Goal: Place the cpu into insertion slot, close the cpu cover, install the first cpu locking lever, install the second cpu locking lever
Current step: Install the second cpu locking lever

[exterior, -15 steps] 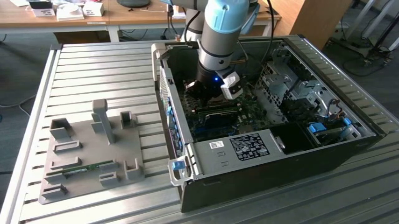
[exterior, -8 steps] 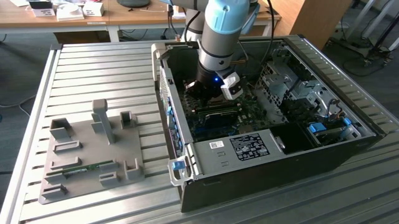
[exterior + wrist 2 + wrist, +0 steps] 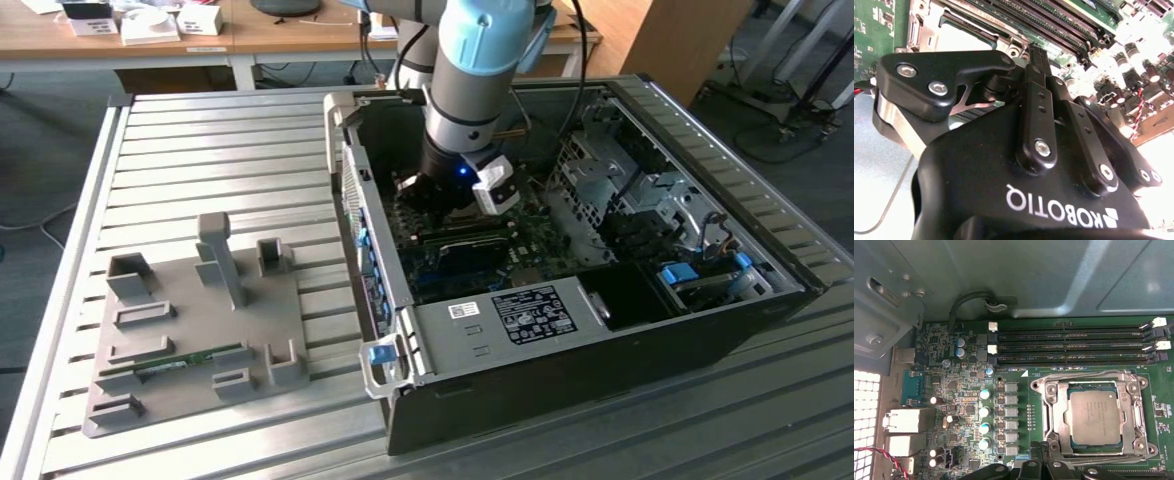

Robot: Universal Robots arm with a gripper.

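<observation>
Your robot arm's black gripper [image 3: 430, 197] is down inside the open black computer case [image 3: 574, 350] on the ribbed metal worktop [image 3: 200, 150]. The small square silver-grey cpu [image 3: 1096, 417] sits flat in its slot on the green motherboard [image 3: 1019, 390]. The thin metal cpu cover [image 3: 1089, 382] lies shut around it w/ the chip showing thru the window. The fingers [image 3: 1036, 70] look pressed together, holding nothing.
</observation>
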